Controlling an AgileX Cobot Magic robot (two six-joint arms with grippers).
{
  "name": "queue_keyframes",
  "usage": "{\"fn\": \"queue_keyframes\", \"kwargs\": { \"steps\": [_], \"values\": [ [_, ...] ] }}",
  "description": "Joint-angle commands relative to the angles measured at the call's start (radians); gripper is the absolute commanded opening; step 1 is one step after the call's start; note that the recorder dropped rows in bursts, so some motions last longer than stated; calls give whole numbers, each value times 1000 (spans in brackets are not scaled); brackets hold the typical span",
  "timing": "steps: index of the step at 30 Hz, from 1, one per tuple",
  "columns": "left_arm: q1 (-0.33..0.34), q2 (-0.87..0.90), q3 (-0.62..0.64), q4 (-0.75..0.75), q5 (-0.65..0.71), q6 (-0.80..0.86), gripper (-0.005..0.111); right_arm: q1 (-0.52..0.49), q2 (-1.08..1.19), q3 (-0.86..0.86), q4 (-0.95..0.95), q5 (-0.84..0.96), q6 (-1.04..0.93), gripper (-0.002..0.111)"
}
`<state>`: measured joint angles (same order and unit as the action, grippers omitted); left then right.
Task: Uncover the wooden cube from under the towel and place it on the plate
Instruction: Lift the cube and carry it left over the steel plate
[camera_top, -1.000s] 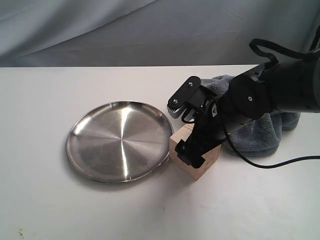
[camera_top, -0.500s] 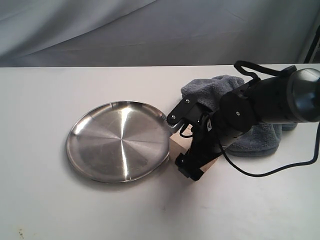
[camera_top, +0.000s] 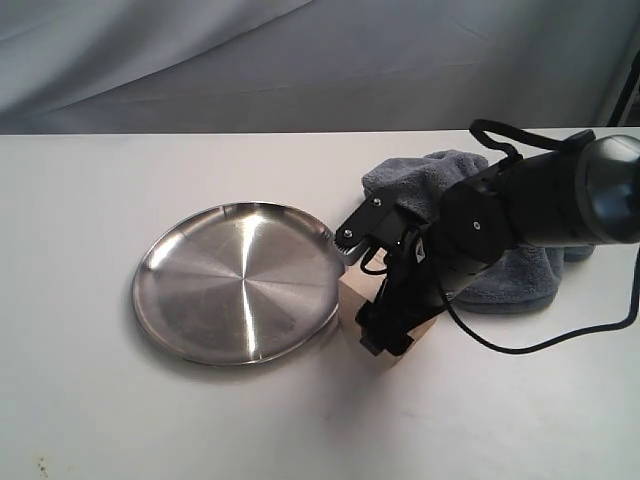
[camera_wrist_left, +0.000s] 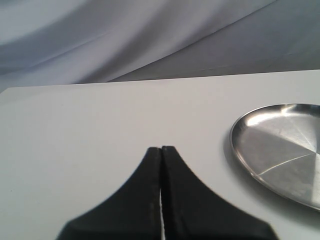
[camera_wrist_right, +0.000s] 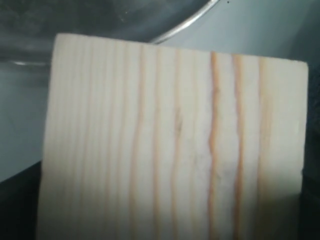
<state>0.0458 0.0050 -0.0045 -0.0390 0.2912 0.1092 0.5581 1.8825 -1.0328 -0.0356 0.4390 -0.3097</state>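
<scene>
Grey cloth backdrop is hanging behind a white surface (camera_top: 90, 420).

The steel plate (camera_top: 240, 285) is lying left of centre with nothing on it, waiting as the drop spot.

The blue-grey towel (camera_top: 520, 270) is sitting bunched at the right rear and covering nothing. I am judging the uncovering done.

The right arm (camera_top: 540, 205) is reaching in from the right, across the towel's front and angled down.

The wooden cube (camera_top: 352, 300) is resting on the surface just beside the plate's right rim. I cannot tell whether it is touching the rim.

The right hand (camera_top: 368, 285) is straddling the cube, one finger on the far side and one on the near side. In the right wrist view the wood grain is filling the frame, with dark finger edges hard against both sides. I am reading the hand as clamped on the cube. It is probably gripping side-on for a short lift over the rim.

The left hand (camera_wrist_left: 161, 165) is hovering over bare surface, fingers pressed together and holding nothing. The plate's rim is in sight nearby, and the hand is well clear of the work.
</scene>
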Motion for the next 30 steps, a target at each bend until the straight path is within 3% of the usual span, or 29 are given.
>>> {"fn": "queue_keyframes", "kwargs": {
  "steps": [1,15,20,25,30],
  "values": [
    [2,-5,4,-4,-6,0,0,0,-37,0,3,31,1,0],
    [2,-5,4,-4,-6,0,0,0,-177,0,68,35,1,0],
    [2,-5,4,-4,-6,0,0,6,-206,-5,189,-7,-95,0],
    [2,-5,4,-4,-6,0,0,69,-210,-5,321,-95,-276,0],
    [2,-5,4,-4,-6,0,0,144,-205,-5,335,-250,-296,0]
  ]
}}
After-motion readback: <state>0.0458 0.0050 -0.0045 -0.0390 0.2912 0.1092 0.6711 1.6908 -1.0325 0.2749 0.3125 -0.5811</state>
